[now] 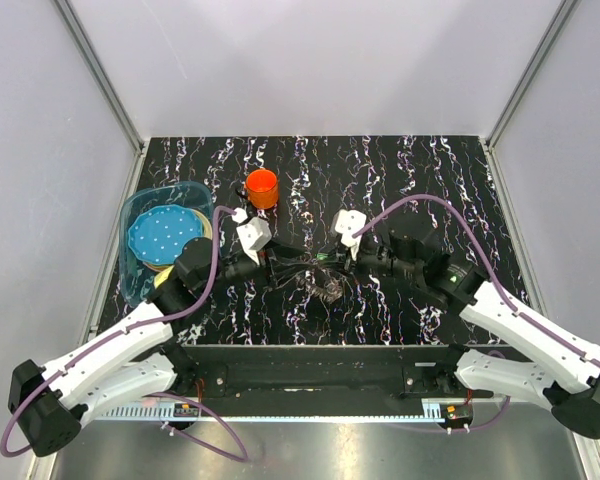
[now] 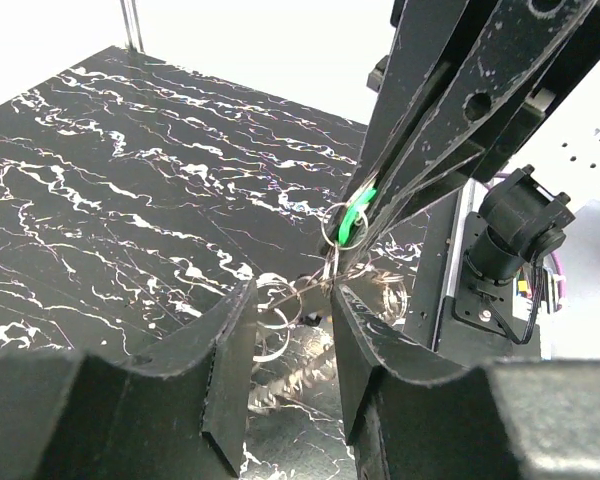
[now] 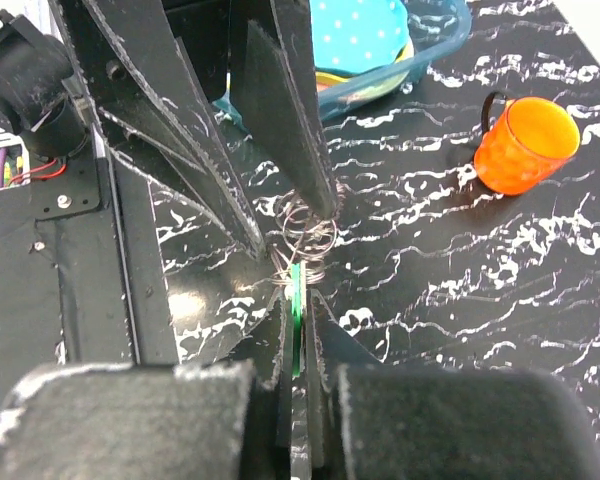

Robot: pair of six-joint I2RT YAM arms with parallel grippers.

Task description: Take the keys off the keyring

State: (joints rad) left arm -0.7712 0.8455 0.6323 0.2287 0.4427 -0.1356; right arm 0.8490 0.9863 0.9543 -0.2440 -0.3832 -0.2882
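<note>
The keyring [image 2: 276, 312], a bunch of thin wire loops, is near the middle of the table [image 1: 410, 180]. We see the right gripper [image 3: 298, 288] squeezed tight on the green key [image 2: 357, 215]. The left gripper [image 2: 292, 300] has the loops between its fingers, which are a little apart. We cannot tell if it grips them. The orange cup [image 1: 262, 187] stands at 11 o'clock.

Two pincers: left pincer [image 1: 298, 264], right pincer [image 1: 326, 262]. One green key [image 3: 296, 300] sits between the right pincer's fingers, and the wire rings [image 3: 310, 235] just ahead of its tips number at least three, too tangled for an exact count. One orange cup [image 1: 262, 187] stands beyond the left pincer. Out to its left is one blue tub [image 1: 140, 205] holding one blue dotted plate [image 1: 165, 235].
</note>
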